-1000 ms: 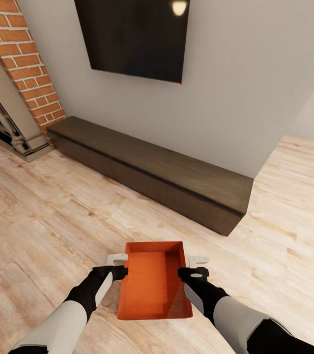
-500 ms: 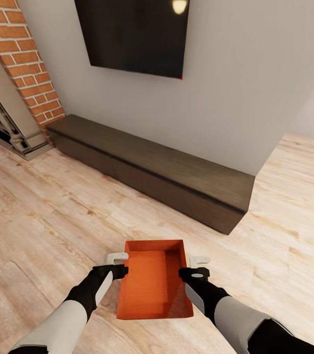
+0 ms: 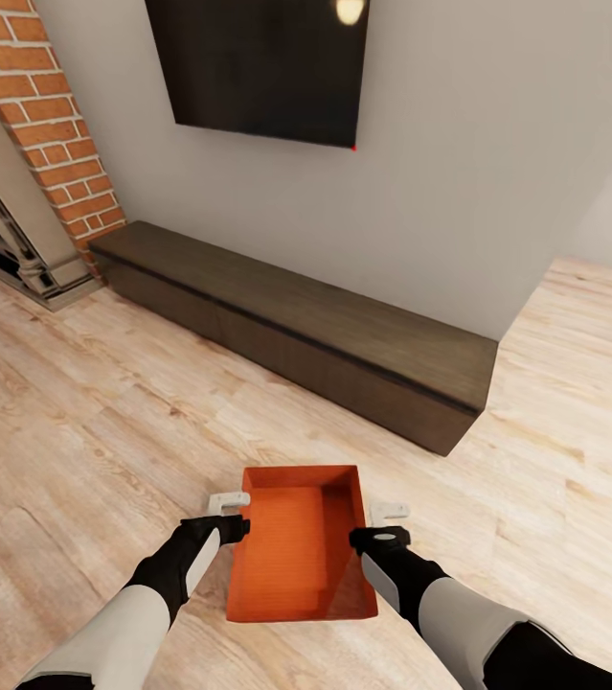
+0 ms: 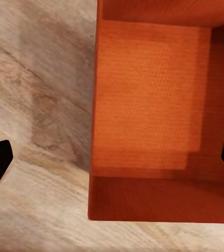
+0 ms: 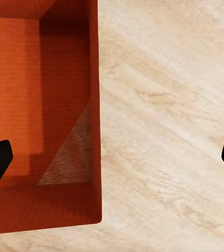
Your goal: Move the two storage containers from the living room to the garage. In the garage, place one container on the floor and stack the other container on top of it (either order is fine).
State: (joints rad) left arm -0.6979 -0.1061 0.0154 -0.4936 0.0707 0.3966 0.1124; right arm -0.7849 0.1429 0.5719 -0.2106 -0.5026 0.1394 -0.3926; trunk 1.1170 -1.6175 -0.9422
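Head view: storage container (image 3: 301, 546) low centre, between our left gripper (image 3: 231, 515) and right gripper (image 3: 387, 523) | fingers spread astride its side walls, apparently pinching nothing | living room pickup step | next: close, lift, carry to garage

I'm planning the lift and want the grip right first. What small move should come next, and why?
Probably close both at once. The left pincer and right pincer each stand wide open, straddling a side wall of the storage container, so nothing grips it yet.
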